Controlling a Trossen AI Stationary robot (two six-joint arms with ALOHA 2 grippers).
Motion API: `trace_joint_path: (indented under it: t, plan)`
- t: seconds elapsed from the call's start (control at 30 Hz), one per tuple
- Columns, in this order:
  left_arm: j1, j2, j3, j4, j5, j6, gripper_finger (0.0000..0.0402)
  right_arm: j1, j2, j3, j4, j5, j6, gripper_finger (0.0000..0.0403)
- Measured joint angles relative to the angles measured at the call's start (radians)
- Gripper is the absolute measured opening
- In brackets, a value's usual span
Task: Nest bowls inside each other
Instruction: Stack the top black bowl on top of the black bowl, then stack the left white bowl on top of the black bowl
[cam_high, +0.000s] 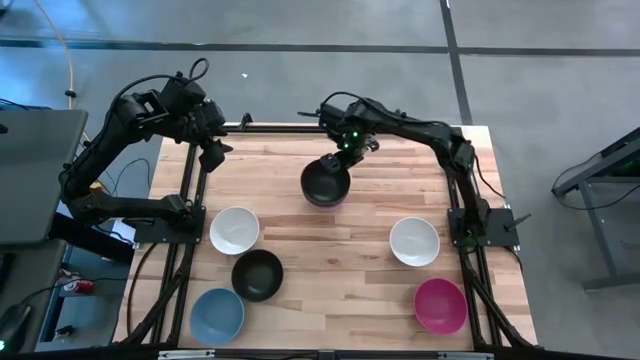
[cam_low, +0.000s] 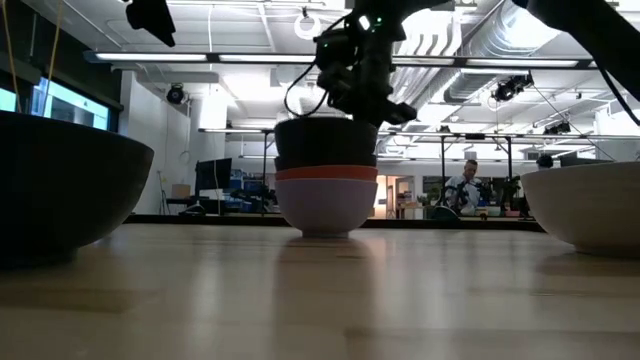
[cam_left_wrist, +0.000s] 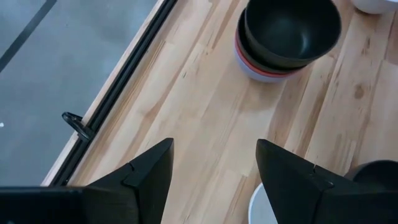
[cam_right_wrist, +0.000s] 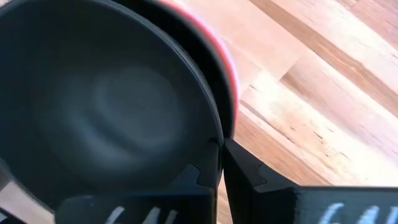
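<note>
A stack of bowls (cam_high: 326, 183) stands at the table's far middle: lavender lowest (cam_low: 326, 205), then red (cam_low: 326, 173), then black, with a second black bowl (cam_low: 325, 138) on top. My right gripper (cam_high: 349, 150) is at that top bowl's far rim and shut on it. My left gripper (cam_high: 213, 152) hangs open above the far left corner, touching nothing. In the left wrist view the stack (cam_left_wrist: 289, 37) lies ahead of its fingers. My right gripper (cam_right_wrist: 221, 155) pinches the top black bowl's rim (cam_right_wrist: 214, 127) on its far side, one finger (cam_right_wrist: 202, 177) inside the bowl and one finger (cam_right_wrist: 249, 174) outside. The fingers come from above, pointing down. The bowl is upright, still being lowered into the black bowl below it.
Loose bowls rest on their bases: white (cam_high: 234, 230), black (cam_high: 257, 274) and light blue (cam_high: 217, 315) at the near left, white (cam_high: 414, 241) and magenta (cam_high: 440, 305) at the near right. Bare wood lies between the two groups. One person shows in the room behind.
</note>
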Motion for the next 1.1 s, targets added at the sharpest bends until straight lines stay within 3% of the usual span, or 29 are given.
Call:
trace_joint_path:
  t: [0.47,0.87,1.1]
  plan:
    - [0.0,0.0,0.0,0.0,0.009,-0.005,0.0216,-0.001,0.023,-0.001,-0.01,0.05,-0.022,0.0007]
    - [0.0,0.007,-0.006,-0.023,0.065,0.001,0.0216,0.013,0.022,0.06,-0.028,0.042,-0.063,0.016]
    - [-0.002,0.003,-0.198,-0.155,0.111,0.094,0.0216,0.032,0.021,0.27,-0.089,0.045,-0.176,0.0198]
